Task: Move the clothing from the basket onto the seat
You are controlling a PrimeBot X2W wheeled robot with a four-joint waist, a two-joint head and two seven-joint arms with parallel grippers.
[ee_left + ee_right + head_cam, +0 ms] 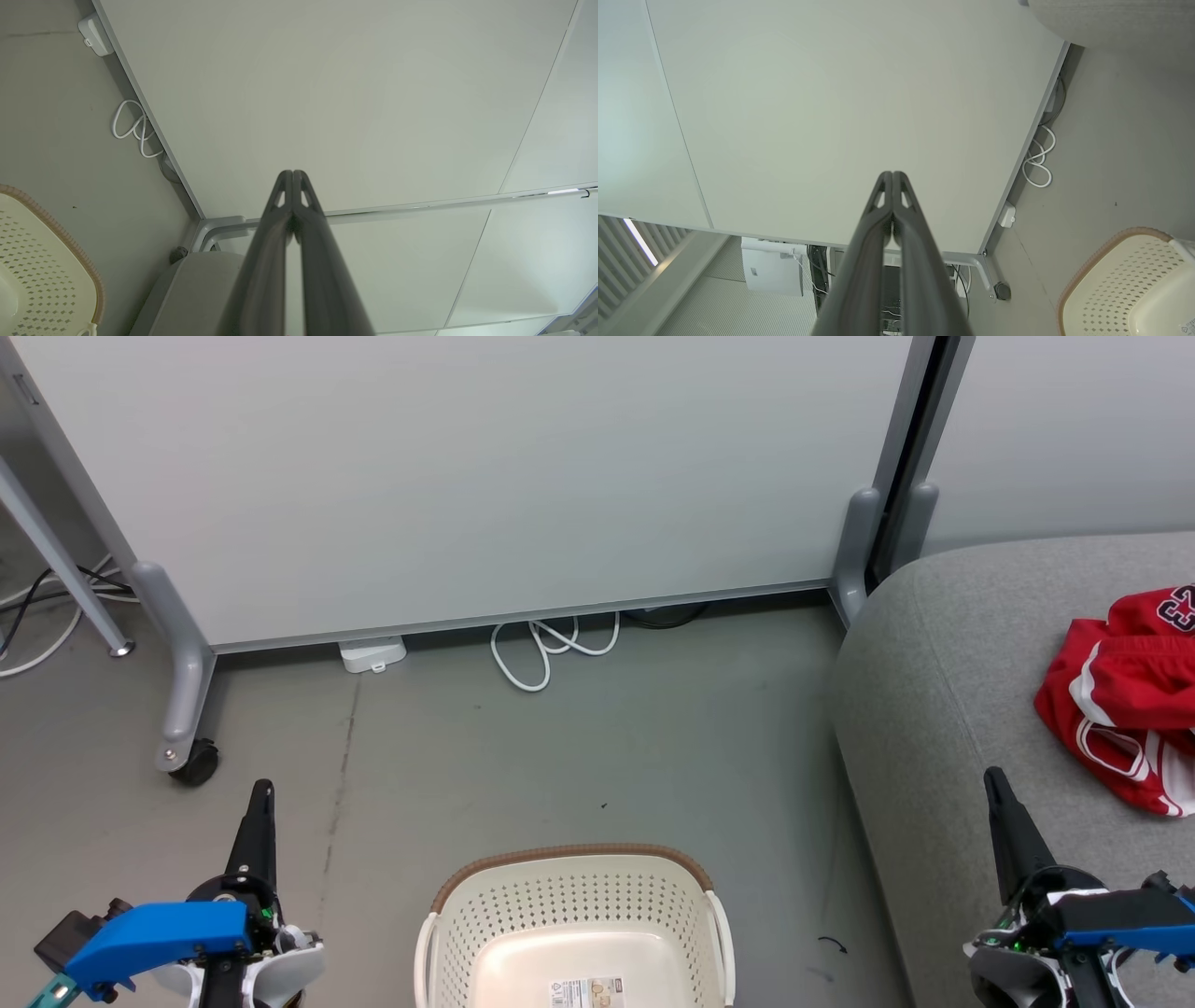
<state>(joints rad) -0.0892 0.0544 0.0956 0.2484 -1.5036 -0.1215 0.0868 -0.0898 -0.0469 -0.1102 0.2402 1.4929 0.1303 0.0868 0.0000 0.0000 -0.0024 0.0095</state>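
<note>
The red clothing (1125,700) with white stripes and dark numerals lies bunched on the grey seat (943,672) at the right edge of the head view. The cream basket (574,896) with a brown rim stands on the floor at bottom centre, with just a small label showing inside it; it also appears in the left wrist view (44,275) and the right wrist view (1125,280). My left gripper (263,791) is shut at lower left, left of the basket, holding nothing. My right gripper (993,775) is shut at lower right, over the seat's front, holding nothing.
A pale partition panel (467,476) on grey wheeled feet (187,709) stands behind the basket. A white cable loop (551,649) and a white adapter (372,654) lie at its base. Grey floor (607,747) lies between panel and basket.
</note>
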